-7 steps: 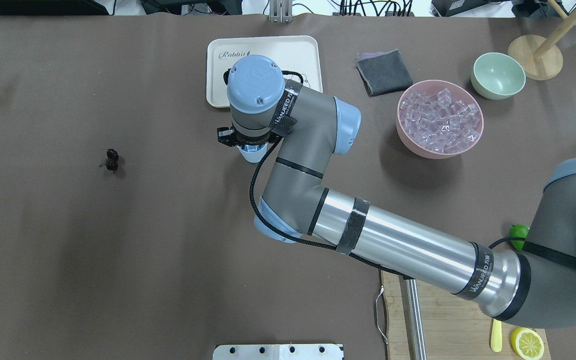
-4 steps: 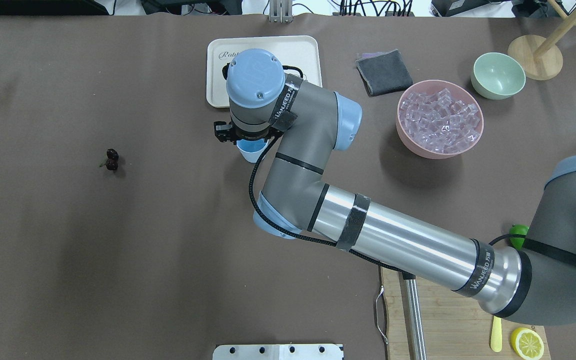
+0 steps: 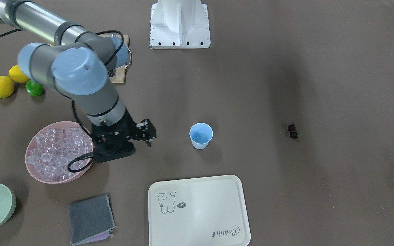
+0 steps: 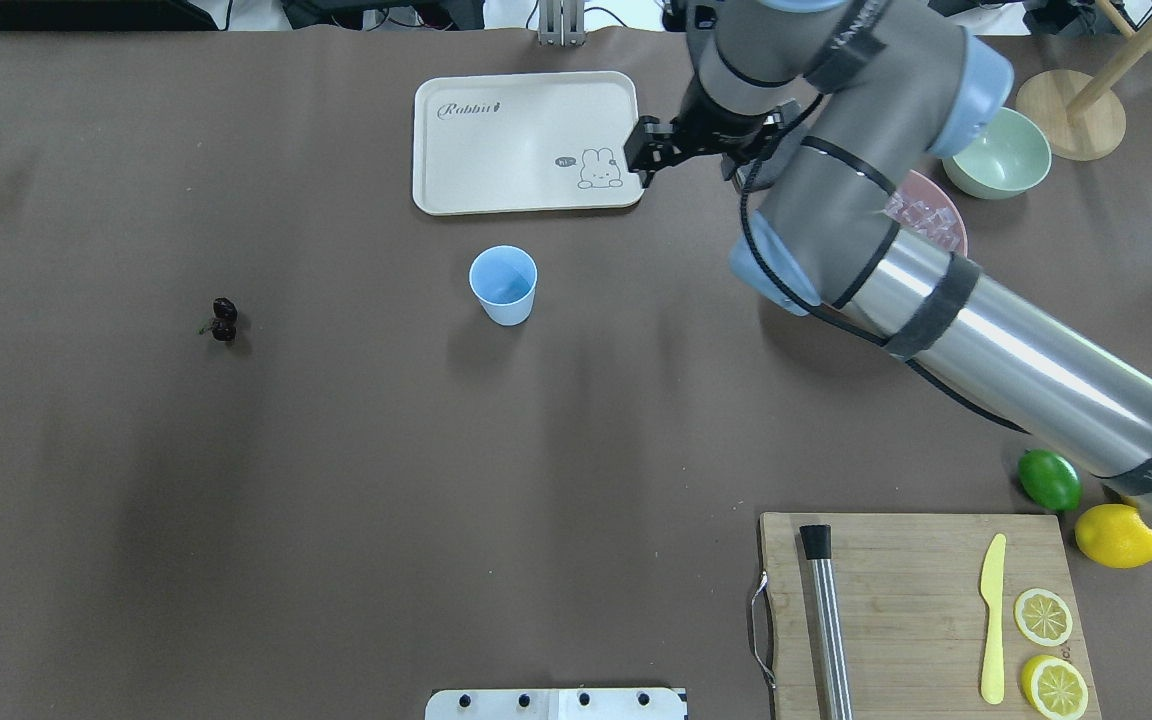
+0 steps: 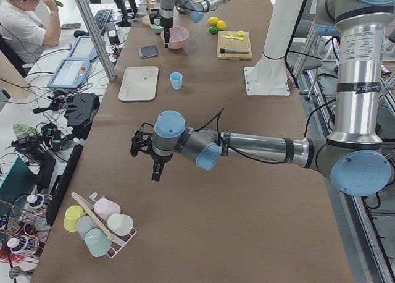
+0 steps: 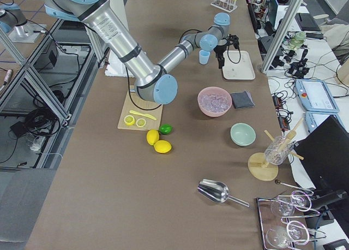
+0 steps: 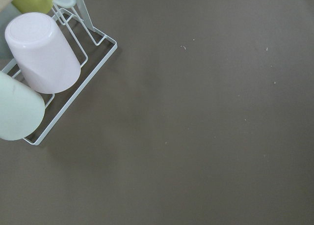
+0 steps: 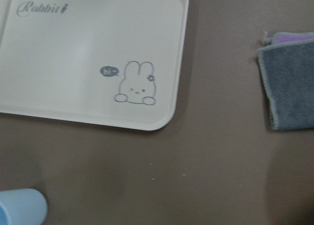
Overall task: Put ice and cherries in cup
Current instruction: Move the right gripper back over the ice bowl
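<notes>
The light-blue cup (image 4: 503, 285) stands upright on the brown table, just in front of the tray; it also shows in the front view (image 3: 201, 135). The cherries (image 4: 224, 319) lie far to its left. The ice (image 3: 58, 153) fills the pink bowl (image 3: 33, 172), which my right arm half hides from overhead. My right gripper (image 3: 114, 152) is open and empty between the bowl's rim and the cup, well clear of the cup. My left gripper (image 5: 154, 172) hangs over bare table far to the left; I cannot tell whether it is open or shut.
A cream tray (image 4: 526, 140) lies behind the cup. A grey cloth (image 3: 91, 218) and a pale green bowl (image 4: 996, 150) sit near the pink bowl. A cutting board (image 4: 916, 600), a lime (image 4: 1049, 480) and a lemon (image 4: 1116, 535) are front right. A cup rack (image 7: 41, 53) sits below the left wrist.
My right gripper has let go of ice over the cup and swung right and toward the far side, to the pink bowl. The cup stays where it was; the cherries have not moved.
</notes>
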{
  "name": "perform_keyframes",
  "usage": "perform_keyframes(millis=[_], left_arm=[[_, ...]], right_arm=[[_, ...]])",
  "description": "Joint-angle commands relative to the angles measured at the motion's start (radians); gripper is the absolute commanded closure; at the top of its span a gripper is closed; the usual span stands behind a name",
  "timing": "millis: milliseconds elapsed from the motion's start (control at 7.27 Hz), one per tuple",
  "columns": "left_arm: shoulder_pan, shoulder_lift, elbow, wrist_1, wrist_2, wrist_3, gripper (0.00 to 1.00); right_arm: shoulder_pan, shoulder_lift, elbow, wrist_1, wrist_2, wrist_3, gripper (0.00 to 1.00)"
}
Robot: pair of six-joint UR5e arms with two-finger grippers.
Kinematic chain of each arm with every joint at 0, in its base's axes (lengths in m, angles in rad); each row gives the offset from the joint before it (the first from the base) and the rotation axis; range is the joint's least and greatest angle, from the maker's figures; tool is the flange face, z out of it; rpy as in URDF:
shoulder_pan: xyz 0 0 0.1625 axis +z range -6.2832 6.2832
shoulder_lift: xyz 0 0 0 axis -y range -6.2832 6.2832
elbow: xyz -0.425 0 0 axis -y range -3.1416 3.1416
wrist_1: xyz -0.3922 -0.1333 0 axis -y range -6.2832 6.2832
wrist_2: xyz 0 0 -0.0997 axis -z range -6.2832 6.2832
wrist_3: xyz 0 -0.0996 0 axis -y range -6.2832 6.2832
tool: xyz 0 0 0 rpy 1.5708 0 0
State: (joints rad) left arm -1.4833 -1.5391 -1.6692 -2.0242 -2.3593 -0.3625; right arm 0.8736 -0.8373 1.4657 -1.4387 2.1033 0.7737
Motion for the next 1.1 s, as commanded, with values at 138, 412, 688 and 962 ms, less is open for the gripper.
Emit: perform_keyframes(millis=[138, 412, 688, 962], left_arm=[[0.0, 0.001, -0.001, -0.002, 0.002, 0.0, 0.03], [0.0, -0.009, 0.012, -0.008, 0.006, 0.002, 0.03], [0.0, -0.003, 0.003, -0.013, 0.006, -0.001, 0.03], [0.0, -0.006, 0.006, -0.013, 0.006, 0.0, 0.03]], right_arm=[[0.083, -0.198, 0.102, -0.002, 0.165, -0.238, 0.02], [0.071, -0.258, 0.09, 0.004, 0.141, -0.328, 0.02], [0.071, -0.292, 0.088, 0.009, 0.123, -0.361, 0.07], [0.065, -0.284, 0.073, 0.011, 0.107, -0.36, 0.16]])
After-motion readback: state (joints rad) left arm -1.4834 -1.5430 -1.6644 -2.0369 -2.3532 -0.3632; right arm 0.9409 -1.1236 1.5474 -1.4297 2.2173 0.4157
